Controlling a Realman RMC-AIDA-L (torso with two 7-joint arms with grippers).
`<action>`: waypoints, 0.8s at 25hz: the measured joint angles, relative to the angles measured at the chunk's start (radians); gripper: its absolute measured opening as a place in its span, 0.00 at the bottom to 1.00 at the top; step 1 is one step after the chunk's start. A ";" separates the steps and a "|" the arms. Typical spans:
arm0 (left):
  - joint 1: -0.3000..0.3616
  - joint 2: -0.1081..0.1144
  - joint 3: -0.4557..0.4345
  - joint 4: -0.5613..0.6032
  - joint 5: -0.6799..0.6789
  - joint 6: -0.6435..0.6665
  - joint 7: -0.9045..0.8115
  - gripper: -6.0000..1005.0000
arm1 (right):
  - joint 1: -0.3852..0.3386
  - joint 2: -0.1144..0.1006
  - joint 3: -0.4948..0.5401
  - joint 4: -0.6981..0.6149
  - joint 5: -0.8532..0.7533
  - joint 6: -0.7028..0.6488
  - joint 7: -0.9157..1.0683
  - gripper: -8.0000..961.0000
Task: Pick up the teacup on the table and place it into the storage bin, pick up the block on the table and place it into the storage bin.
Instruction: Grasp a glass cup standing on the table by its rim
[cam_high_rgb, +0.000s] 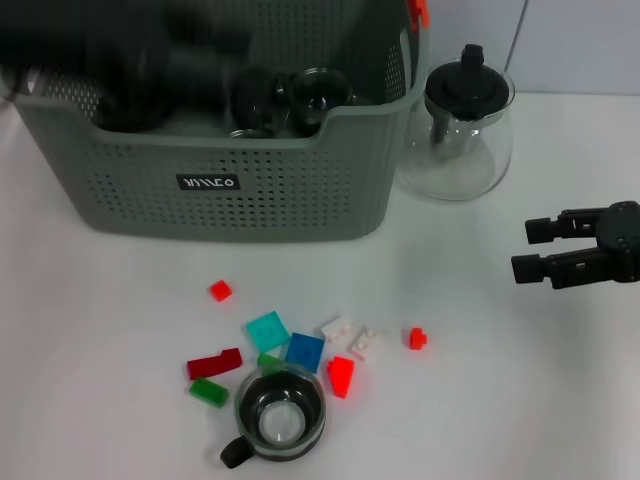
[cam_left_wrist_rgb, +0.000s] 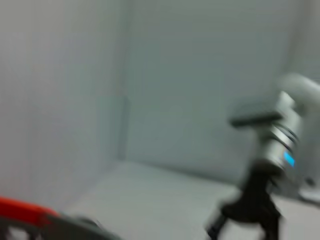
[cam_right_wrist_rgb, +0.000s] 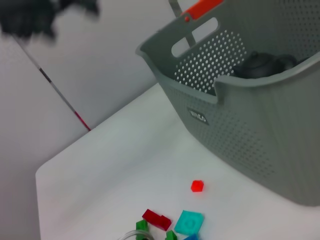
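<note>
Hovering over bare table at the right, the right gripper (cam_high_rgb: 520, 250) has its fingers wide apart and holds nothing. The teacup (cam_high_rgb: 280, 420) sits far off to its left, near the front edge, with blocks (cam_high_rgb: 305, 352) beside it. The storage bin (cam_high_rgb: 230, 185) waits behind them.

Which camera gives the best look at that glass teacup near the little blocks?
The head view: the teacup shows whole, upright on the table among the blocks. The right wrist view catches only a sliver of its rim. The left wrist view misses it entirely.
</note>
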 joint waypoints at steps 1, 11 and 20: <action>0.021 -0.010 0.025 0.017 0.022 0.024 0.020 0.59 | 0.000 0.000 0.002 0.001 0.000 0.000 0.000 0.98; 0.079 -0.117 0.288 0.044 0.443 -0.036 0.051 0.58 | 0.000 0.004 -0.005 0.011 -0.001 0.000 -0.002 0.98; 0.076 -0.154 0.535 -0.033 0.626 -0.214 -0.145 0.55 | -0.008 0.001 -0.005 0.026 -0.001 0.000 -0.003 0.98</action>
